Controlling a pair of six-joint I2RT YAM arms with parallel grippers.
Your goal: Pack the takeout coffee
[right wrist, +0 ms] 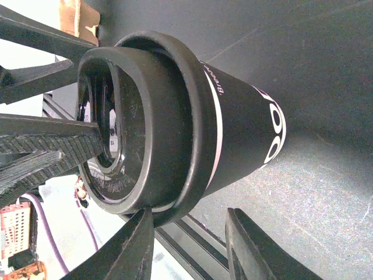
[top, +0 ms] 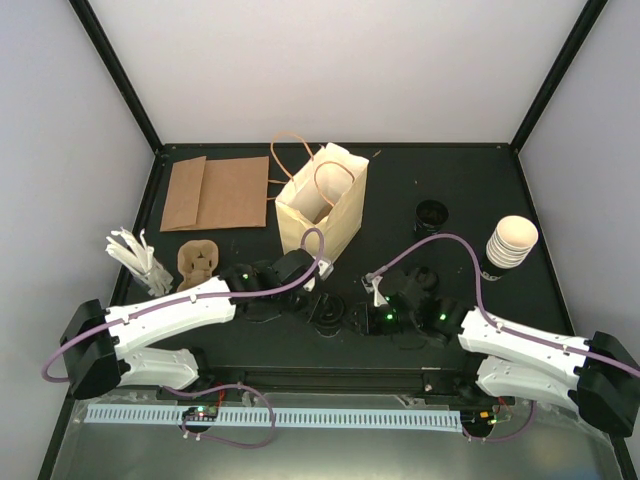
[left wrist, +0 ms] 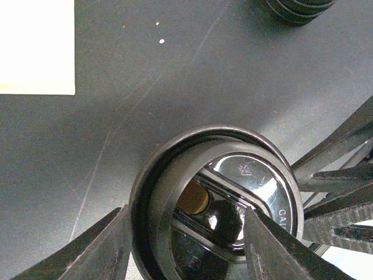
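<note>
Overhead, a matte black tabletop (top: 450, 180), scuffed and flecked with white specks, sits between white walls (top: 330, 60) framed by black posts, and a white slotted rail (top: 300, 416) runs along the near edge. The takeout coffee cup (right wrist: 239, 134) stands in the near middle of the table, nearer than the cream bag and between the two grippers. Its wall is black with a thin white band, large rounded white letters of which only two "o" shapes read, and a line of small print too fine to read. Its black lid (left wrist: 233, 175) carries an embossed triangle mark and the letters "CAU". The left gripper (left wrist: 186, 233) is about half open, with one finger at the lid's outer rim and the other over its recessed top. I cannot tell whether it pinches the lid. The right gripper (right wrist: 191, 233) stands part open just beside the cup, with nothing between its fingers. There are two bags: one brown bag (top: 215, 193) lying flat at far left and one cream handled bag (top: 322, 205) upright and open. There are also one cardboard cup carrier (top: 198, 258), one bunch of white sticks (top: 135, 255) at left, one stack of cream-lined cups (top: 512, 242) at right and one stack of black lids (left wrist: 297, 9).
</note>
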